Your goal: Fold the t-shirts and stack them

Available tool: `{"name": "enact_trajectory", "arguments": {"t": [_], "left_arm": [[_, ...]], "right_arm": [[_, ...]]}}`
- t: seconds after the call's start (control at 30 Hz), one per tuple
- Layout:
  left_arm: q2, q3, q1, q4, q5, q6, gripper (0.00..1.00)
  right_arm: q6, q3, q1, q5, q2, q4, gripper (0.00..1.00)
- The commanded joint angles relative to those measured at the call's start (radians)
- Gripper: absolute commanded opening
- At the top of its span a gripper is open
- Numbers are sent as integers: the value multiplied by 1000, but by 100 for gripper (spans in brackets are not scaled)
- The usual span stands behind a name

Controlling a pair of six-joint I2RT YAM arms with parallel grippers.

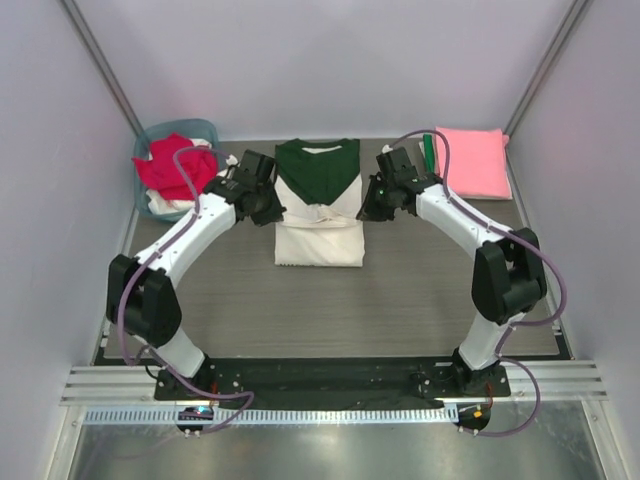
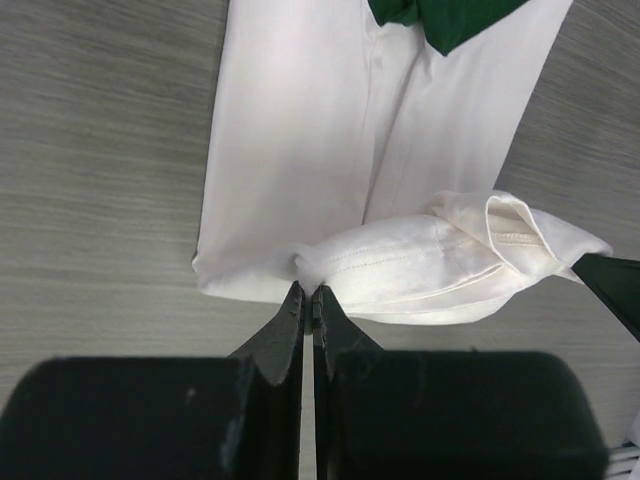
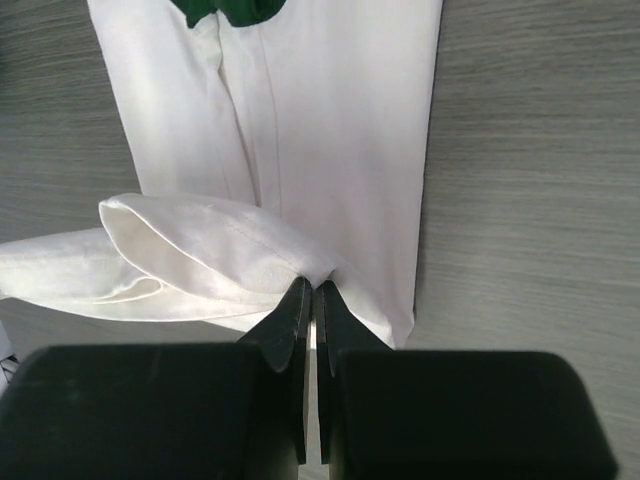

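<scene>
Two thin pinches, left tool (image 2: 308, 292) and right tool (image 3: 309, 287) each clamped on the cream t-shirt (image 1: 318, 240) hem, could slip or travel unevenly, skewing the fold.

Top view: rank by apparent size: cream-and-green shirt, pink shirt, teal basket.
1. cream-and-green shirt
2. teal basket, partly hidden behind the left arm, so its margin over the next is unsure
3. pink shirt, folded

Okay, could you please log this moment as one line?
left gripper: shut on shirt | right gripper: shut on shirt | hem: lifted
</scene>
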Motion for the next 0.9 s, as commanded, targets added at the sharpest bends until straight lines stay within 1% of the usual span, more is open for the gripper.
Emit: {"name": "enact_trajectory", "arguments": {"t": [0.0,0.3,0.67,0.73,0.77,0.8,0.83,0.87], "left_arm": [[55,71,33,12,28,61,0],[206,145,102,42,74,84,0],[381,268,142,51,127,117,0],[428,318,150,46,136,125,1],[451,343,153,28,137,124,3],[472,369,159,20,140,124,8],[521,450,173,10,174,124,14],[549,499,182,-32,194,124,30]], "right_arm": [[-60,91,-22,-32,57,-6,1],[-103,246,-60,-67,247,-6,1],[-86,330,-79,-60,359,-9,1],[-63,345,-85,-52,391,-7,1],[-48,391,-88,-55,405,-13,6],[-43,425,-91,-58,424,-26,31],[-38,466,-92,-61,450,-41,43],[-31,579,-100,-63,500,-94,53]]}}
